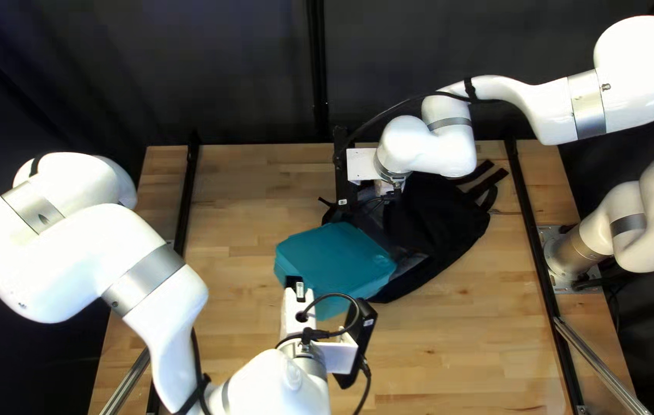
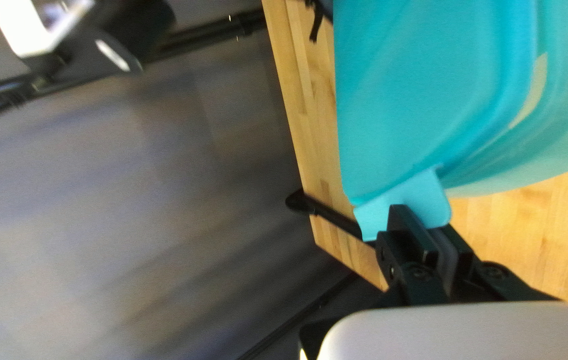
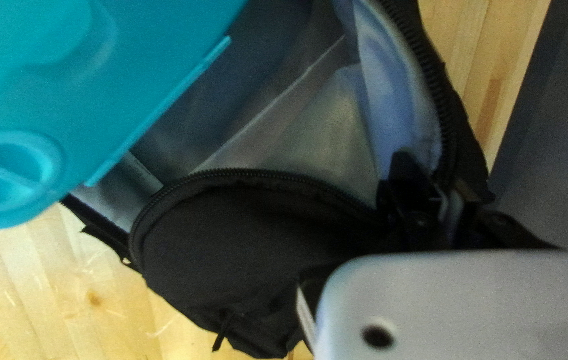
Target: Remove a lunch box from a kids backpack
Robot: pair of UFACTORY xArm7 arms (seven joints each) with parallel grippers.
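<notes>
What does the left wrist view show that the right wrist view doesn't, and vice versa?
Left wrist only: my left gripper shut on a tab at the lunch box's corner.
Right wrist only: the backpack's open mouth, zipper and lining, my right gripper shut on its edge, plus the round dial on the box.
Both: the box and wooden tabletop.

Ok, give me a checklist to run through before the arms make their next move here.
1. Left gripper shut on the side flap of the lunch box: ok.
2. Right gripper shut on the zippered rim of the backpack: ok.
3. Backpack unzipped: ok.
4. Lunch box clear of the backpack: not ok, they overlap in the top left view.
5. Lunch box raised off the table: cannot tell.
</notes>
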